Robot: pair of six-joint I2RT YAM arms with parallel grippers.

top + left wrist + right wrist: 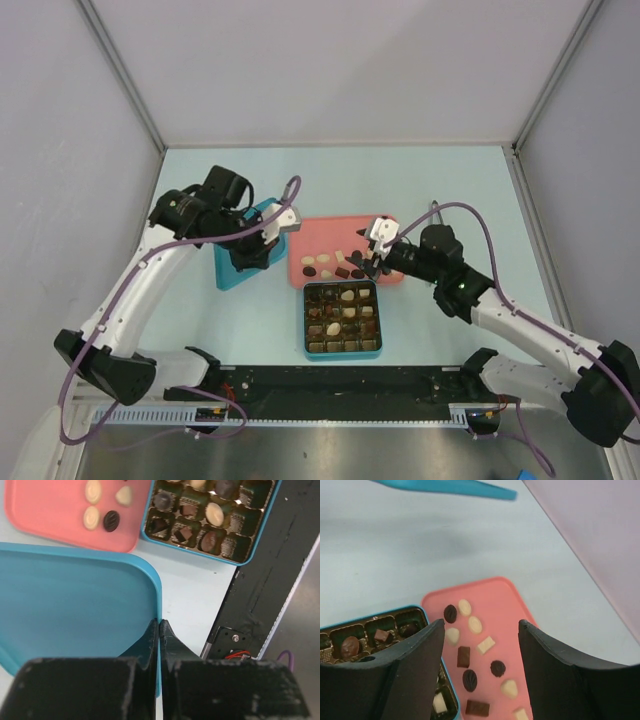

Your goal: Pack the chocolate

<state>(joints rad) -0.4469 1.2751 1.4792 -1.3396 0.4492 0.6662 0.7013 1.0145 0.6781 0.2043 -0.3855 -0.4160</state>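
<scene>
Right now the right pincer (481,625) is hanging wide open and empty above the pink tray (495,592) at mid-frame of the top view, where loose chocolate (463,656) is lying scattered; more pieces are sitting in compartments of the teal box (343,355) just below it. Further left, the left pincer (159,630) is pressing its jaws together at the rim of a flat teal lid (75,595)
</scene>
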